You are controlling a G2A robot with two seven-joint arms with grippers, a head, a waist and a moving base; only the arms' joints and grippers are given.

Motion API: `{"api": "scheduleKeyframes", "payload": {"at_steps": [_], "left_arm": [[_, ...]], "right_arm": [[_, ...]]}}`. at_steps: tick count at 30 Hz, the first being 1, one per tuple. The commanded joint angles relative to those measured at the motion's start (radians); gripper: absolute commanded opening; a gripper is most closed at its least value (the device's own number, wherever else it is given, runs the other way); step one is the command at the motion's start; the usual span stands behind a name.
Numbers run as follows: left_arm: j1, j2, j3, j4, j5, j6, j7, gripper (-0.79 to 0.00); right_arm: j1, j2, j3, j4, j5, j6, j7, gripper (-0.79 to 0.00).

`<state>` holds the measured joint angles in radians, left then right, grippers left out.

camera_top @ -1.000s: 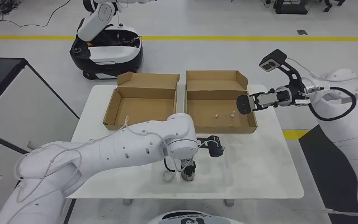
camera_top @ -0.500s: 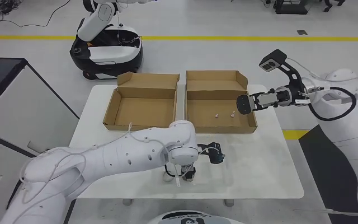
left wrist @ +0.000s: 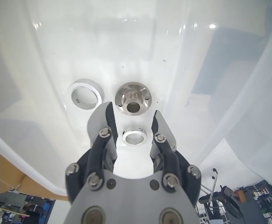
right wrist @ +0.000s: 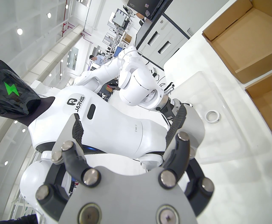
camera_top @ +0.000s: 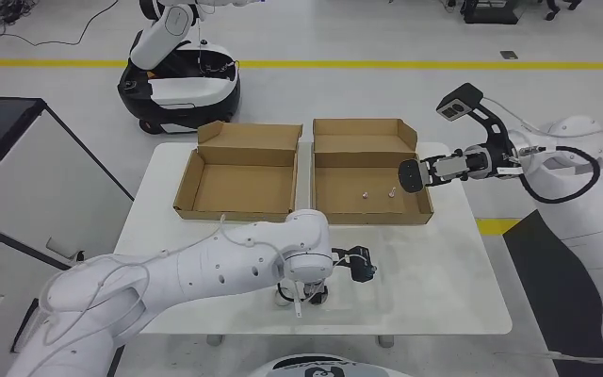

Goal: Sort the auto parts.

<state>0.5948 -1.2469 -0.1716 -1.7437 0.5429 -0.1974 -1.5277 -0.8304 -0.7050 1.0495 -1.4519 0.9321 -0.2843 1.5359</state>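
Hardly any lettering can be made out from here. Seen from the right wrist, a black case [right wrist: 157, 8] across the room carries a few pale letters, cut off at the edge, and beside them a small sticker too tiny to read. On the floor, a yellow marking line [camera_top: 377, 64] runs behind the worktop [camera_top: 443, 283].

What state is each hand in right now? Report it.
Left hand: open, holding nothing; a small ring lies below it.
Right hand: open, holding nothing.
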Motion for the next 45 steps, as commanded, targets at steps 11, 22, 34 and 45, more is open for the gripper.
{"api": "scheduleKeyframes", "payload": {"at_steps": [11, 22, 34, 45], "left_arm": [[0.035, -0.004, -0.002, 0.043, 0.017, -0.036, 0.017, -0.456], [0.055, -0.001, -0.027, 0.057, 0.036, -0.001, 0.018, -0.52], [0.077, 0.006, -0.047, 0.047, 0.058, -0.006, 0.008, -0.511], [0.083, -0.001, -0.057, 0.054, 0.065, -0.026, 0.004, -0.477]], "right_arm": [[0.0, 0.0, 0.0, 0.0, 0.0, 0.0, 0.0, 0.0], [0.0, 0.0, 0.0, 0.0, 0.0, 0.0, 0.0, 0.0], [0.0, 0.0, 0.0, 0.0, 0.0, 0.0, 0.0, 0.0], [0.0, 0.0, 0.0, 0.0, 0.0, 0.0, 0.0, 0.0]]}}
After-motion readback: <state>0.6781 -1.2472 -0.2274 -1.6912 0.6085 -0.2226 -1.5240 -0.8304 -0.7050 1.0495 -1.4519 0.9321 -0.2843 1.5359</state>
